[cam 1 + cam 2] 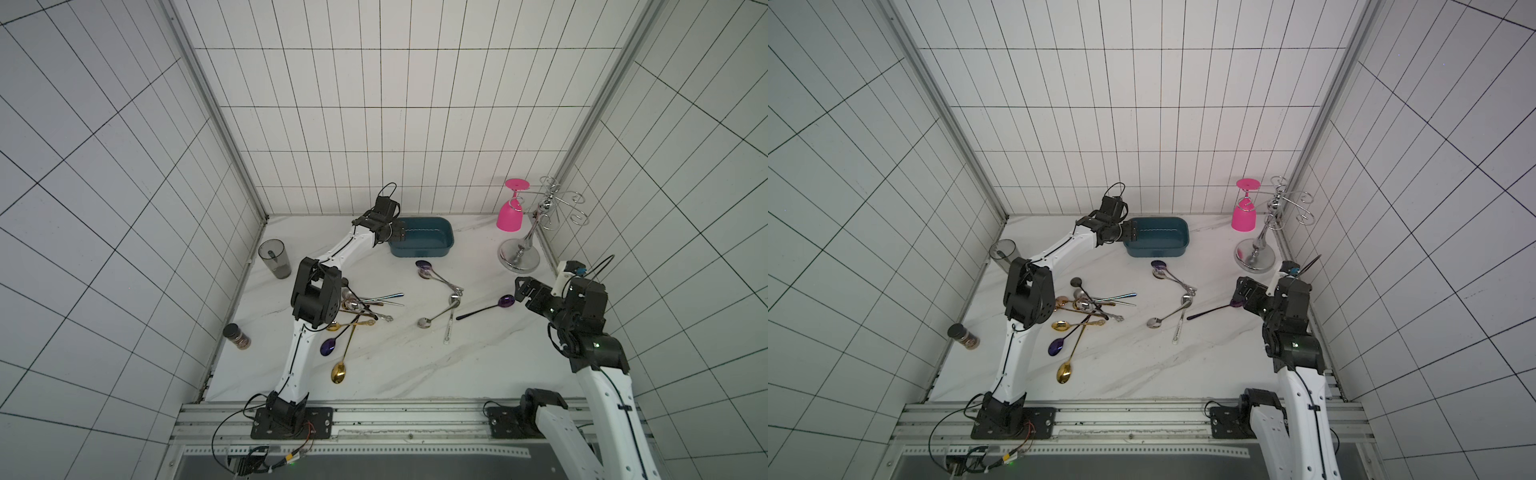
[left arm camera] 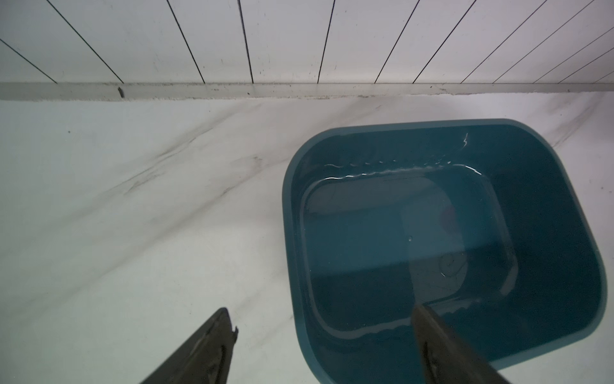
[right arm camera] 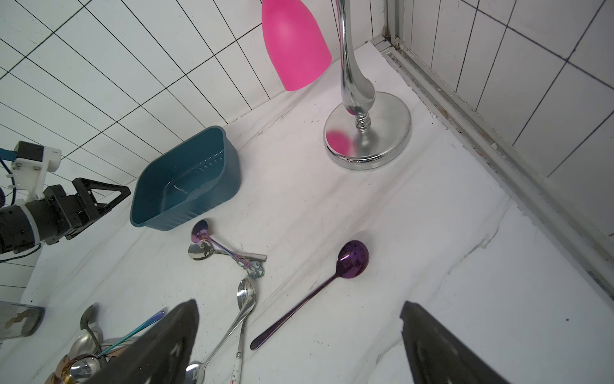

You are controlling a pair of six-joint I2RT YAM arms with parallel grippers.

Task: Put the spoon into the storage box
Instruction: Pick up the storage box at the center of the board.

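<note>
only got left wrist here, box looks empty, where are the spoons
Observer: All on the table. The biggest pile lies beside the left arm.
Operator: any near the right gripper
Observer: A purple spoon lies just ahead of the right gripper, whose jaws are open and empty.
Operator: anything right by the box
Observer: Two spoons lie together just in front of the box.
</note>
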